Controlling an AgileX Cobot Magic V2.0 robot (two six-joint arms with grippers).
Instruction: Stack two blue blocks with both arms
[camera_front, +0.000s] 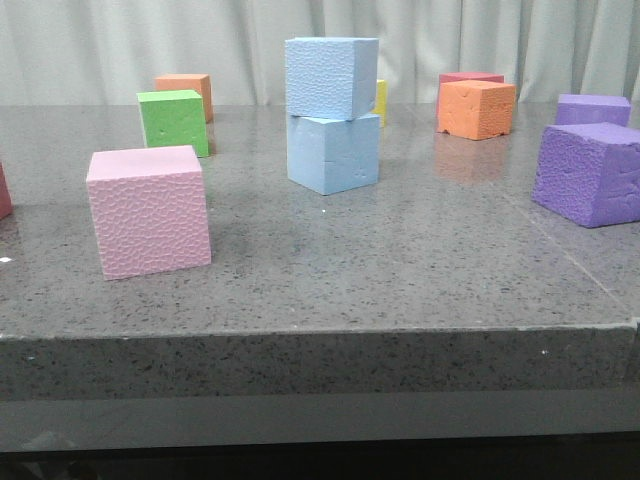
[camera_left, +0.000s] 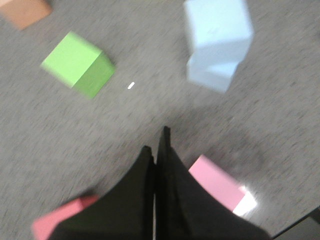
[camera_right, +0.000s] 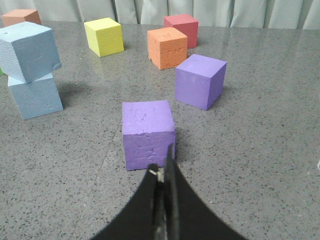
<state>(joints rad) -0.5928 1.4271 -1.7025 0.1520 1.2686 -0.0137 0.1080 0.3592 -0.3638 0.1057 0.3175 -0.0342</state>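
We judge the stack done: the pebbly blue block (camera_front: 331, 77) sits skewed on the smoother blue block (camera_front: 333, 152), left tool (camera_left: 156, 147) and right tool (camera_right: 164, 165) both closed, empty.

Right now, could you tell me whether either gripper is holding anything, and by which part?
Nothing is held: the left gripper and right gripper are both shut and empty.

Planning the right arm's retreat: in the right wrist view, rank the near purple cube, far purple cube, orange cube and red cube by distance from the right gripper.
1. Near purple cube, just ahead of the right gripper.
2. Far purple cube, beyond.
3. Orange cube, farther.
4. Red cube, by the curtain.
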